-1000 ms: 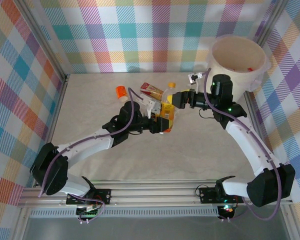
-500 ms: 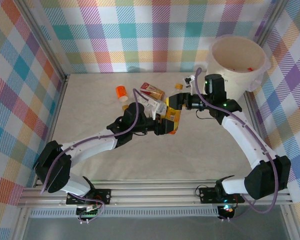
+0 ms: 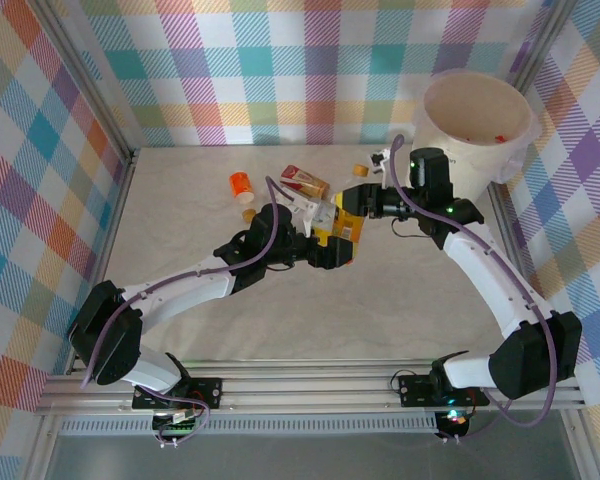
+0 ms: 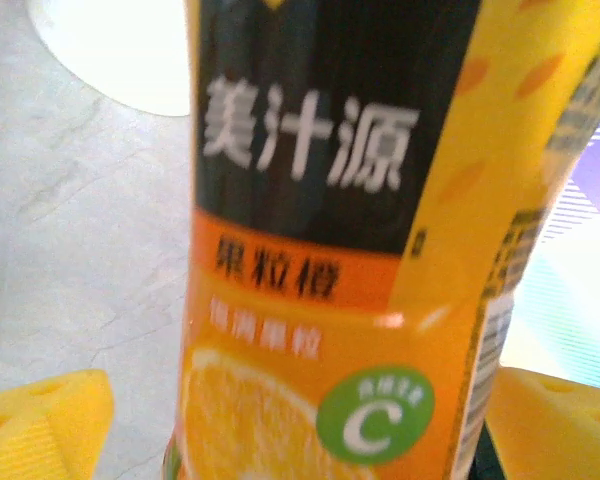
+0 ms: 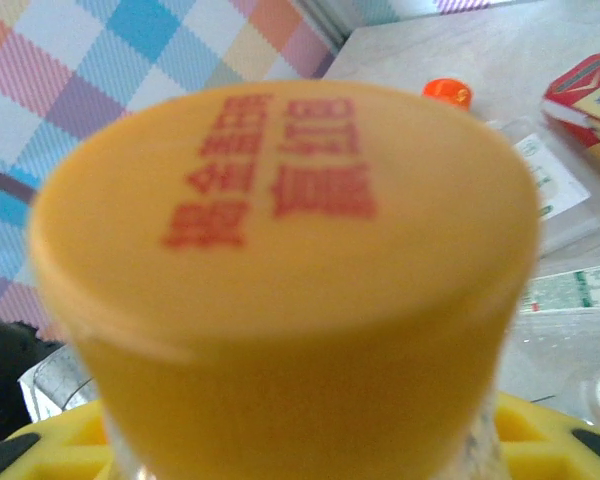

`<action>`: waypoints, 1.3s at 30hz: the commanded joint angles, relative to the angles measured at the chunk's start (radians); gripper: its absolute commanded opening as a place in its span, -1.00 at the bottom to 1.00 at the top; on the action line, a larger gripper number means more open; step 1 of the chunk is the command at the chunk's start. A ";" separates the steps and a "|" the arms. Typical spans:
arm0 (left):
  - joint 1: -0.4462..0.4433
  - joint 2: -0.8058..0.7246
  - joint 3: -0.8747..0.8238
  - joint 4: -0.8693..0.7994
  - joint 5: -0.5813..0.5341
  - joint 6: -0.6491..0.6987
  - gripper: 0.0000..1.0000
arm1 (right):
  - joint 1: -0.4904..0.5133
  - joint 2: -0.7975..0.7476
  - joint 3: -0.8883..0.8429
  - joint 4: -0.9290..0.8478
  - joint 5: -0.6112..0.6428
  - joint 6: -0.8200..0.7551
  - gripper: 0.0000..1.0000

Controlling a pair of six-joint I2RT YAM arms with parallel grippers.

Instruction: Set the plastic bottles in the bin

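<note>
An orange-juice bottle (image 3: 342,226) with a yellow and black label hangs above the table between my two grippers. My right gripper (image 3: 353,199) is shut on its top; in the right wrist view the orange cap (image 5: 290,250) sits between the yellow pads (image 5: 40,445). My left gripper (image 3: 330,250) stands open around the lower body. Its yellow pads (image 4: 40,420) show a gap to the bottle (image 4: 320,250) on each side. The cream bin (image 3: 500,160) stands at the far right corner, behind the right arm.
More bottles lie on the table behind the grippers: a red-labelled one (image 3: 305,181), an orange one (image 3: 242,183) and a small orange cap (image 3: 360,171). Clear crushed bottles (image 5: 550,180) lie below the right gripper. Plaid walls close in the table.
My left gripper has let go of the juice bottle and opened. My right gripper has shut on the bottle's top.
</note>
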 commanded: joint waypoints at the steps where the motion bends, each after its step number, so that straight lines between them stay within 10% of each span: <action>1: -0.007 -0.025 0.004 -0.010 -0.041 0.001 1.00 | 0.003 -0.044 0.011 0.056 0.103 0.010 -0.19; 12: -0.005 -0.223 -0.176 0.002 -0.353 -0.011 1.00 | -0.048 -0.050 0.067 0.094 0.466 -0.032 -0.29; 24: -0.005 -0.457 -0.328 -0.111 -0.651 -0.045 1.00 | -0.167 0.169 0.420 0.066 0.530 -0.138 -0.31; 39: -0.001 -0.567 -0.426 -0.136 -0.763 -0.091 1.00 | -0.393 0.543 0.986 -0.010 0.590 -0.033 -0.36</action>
